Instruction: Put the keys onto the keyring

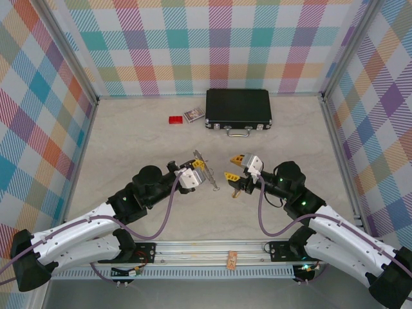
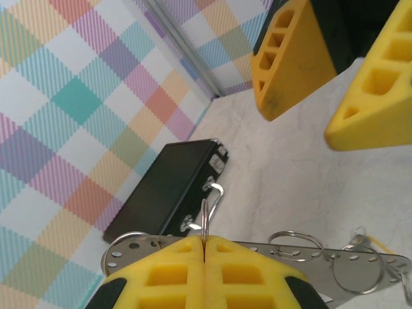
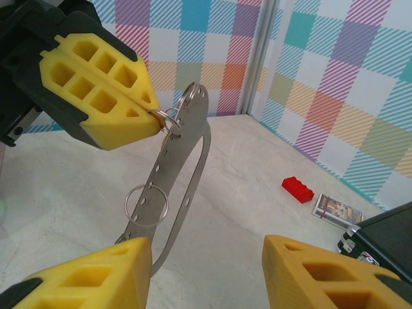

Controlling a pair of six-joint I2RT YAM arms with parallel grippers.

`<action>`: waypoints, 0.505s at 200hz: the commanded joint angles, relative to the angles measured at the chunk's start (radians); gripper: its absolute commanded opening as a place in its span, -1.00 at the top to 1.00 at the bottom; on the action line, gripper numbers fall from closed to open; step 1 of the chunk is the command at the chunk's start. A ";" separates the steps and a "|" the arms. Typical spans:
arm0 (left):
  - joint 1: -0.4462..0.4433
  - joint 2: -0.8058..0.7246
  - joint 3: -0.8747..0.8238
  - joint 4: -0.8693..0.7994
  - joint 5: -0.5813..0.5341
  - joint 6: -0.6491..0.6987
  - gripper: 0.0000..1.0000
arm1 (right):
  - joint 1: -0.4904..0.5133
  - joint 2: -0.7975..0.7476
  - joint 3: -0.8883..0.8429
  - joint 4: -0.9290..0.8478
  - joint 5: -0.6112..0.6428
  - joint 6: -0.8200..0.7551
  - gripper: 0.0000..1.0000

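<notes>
The keyring (image 3: pixel 187 161) is a flat grey metal oval loop with small holes, held up edge-on above the table (image 1: pixel 207 172). My left gripper (image 2: pixel 205 241) is shut on a small split ring (image 2: pixel 205 219) at the loop's top end (image 3: pixel 164 117). At least three more split rings (image 2: pixel 296 243) hang off the loop (image 2: pixel 257 254). My right gripper (image 3: pixel 206 241) stands open just right of the loop, its fingers (image 2: pixel 296 58) empty. A small tan and dark piece (image 1: pixel 236 189) lies on the table under the right gripper (image 1: pixel 232 167); whether it is one of the keys I cannot tell.
A black case (image 1: pixel 238 108) with a silver handle lies at the back of the table. Left of it are a small red block (image 1: pixel 175 120) and a small printed card (image 1: pixel 194 115). Checked walls close in the table on three sides.
</notes>
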 commanded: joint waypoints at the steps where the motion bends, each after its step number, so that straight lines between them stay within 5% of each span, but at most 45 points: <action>1: -0.010 0.000 0.003 0.044 0.084 -0.069 1.00 | 0.004 -0.010 0.000 0.007 -0.027 0.018 0.10; 62: -0.010 0.023 0.006 0.058 0.158 -0.133 1.00 | 0.004 -0.008 0.025 -0.011 -0.060 -0.006 0.23; 101: -0.013 0.022 -0.029 0.070 0.182 0.019 1.00 | 0.006 0.038 0.074 -0.055 -0.114 -0.064 0.31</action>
